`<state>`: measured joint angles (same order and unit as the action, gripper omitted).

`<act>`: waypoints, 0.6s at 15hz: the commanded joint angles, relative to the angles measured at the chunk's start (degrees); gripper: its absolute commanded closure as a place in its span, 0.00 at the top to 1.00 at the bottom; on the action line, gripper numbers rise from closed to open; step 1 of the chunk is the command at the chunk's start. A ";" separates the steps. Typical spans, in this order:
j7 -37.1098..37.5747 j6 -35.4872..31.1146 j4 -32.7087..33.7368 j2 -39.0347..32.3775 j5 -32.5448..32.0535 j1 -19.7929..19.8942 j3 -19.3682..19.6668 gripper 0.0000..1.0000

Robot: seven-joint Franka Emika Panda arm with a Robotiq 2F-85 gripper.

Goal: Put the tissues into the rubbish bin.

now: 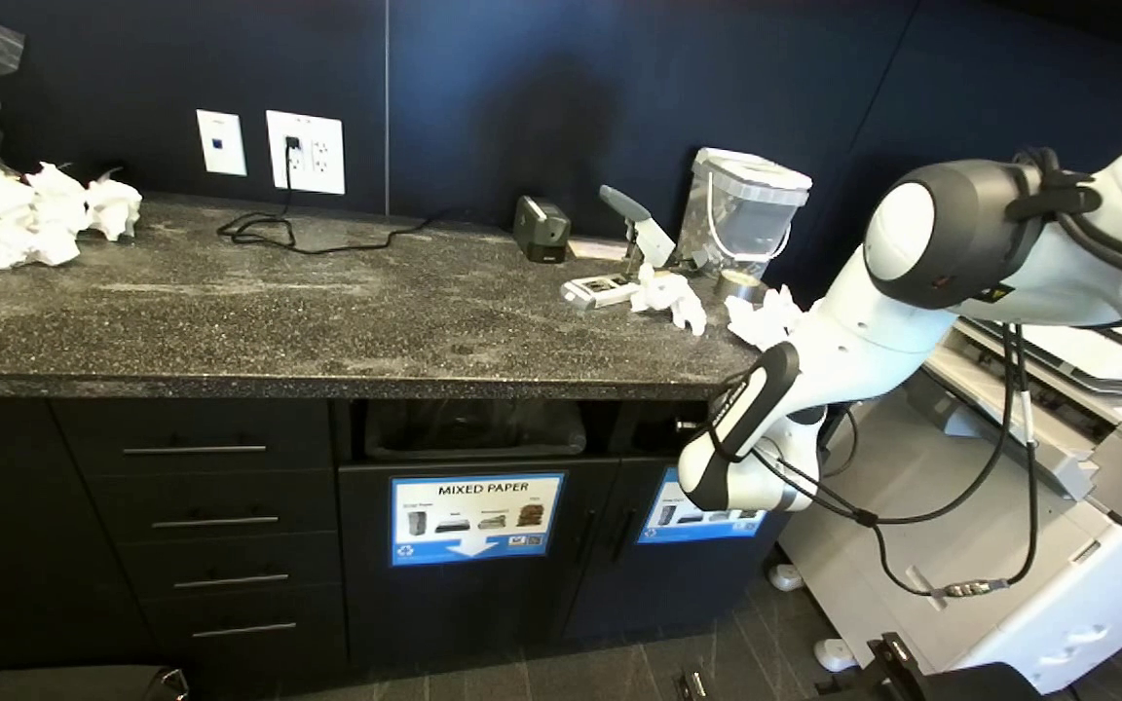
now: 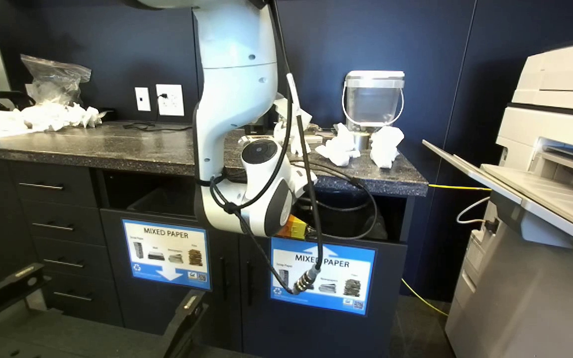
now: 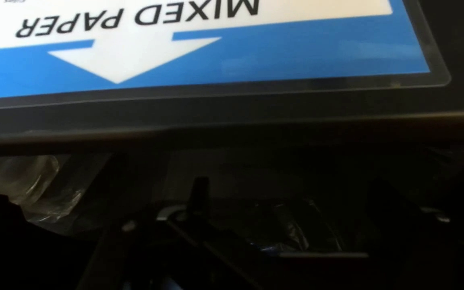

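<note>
Dark wall panels (image 1: 483, 88) backed a speckled countertop (image 1: 327, 331), recycling cabinet (image 1: 464, 604) below. Gripper (image 3: 290, 188) was at the mouth of the rubbish bin (image 2: 348, 219) nearer the copier (image 2: 520, 209), under the counter edge. Wrist view murky, but the fingers (image 3: 199, 197) stood spread with nothing visible between them; I judged it unladen. Near them, clear liner film (image 3: 46, 189); too dark to tell what lay deeper.

Best handling, as I read it: back straight out without catching the film, rise only once past the counter edge, and mind the cable connector (image 2: 307, 280) dangling before the cabinet.

Farther out, on the countertop: crumpled tissues (image 2: 338, 144), two flanking a tape roll (image 2: 361, 140) in front of a lidded clear pail (image 2: 373, 102), another by what looked like a stapler (image 1: 654, 243). Likely next pick: the one nearest the counter's end, taken from above by a raised fold, pinched deep, roll left alone. Big heap (image 1: 20, 219) at the far end, by a zip bag (image 2: 57, 84); those would probably cling together.
</note>
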<state>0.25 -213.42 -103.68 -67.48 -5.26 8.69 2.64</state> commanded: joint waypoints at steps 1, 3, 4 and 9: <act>-0.43 5.09 -9.44 9.97 -5.56 2.71 -1.86 1.00; -1.01 10.51 -13.93 15.32 -9.07 4.86 -3.13 1.00; -1.61 13.84 -16.23 18.09 -8.97 4.28 -2.74 1.00; -5.73 31.12 -22.71 33.51 -9.95 7.59 -6.04 1.00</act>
<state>-1.98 -190.41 -120.02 -45.12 -14.83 13.69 -0.77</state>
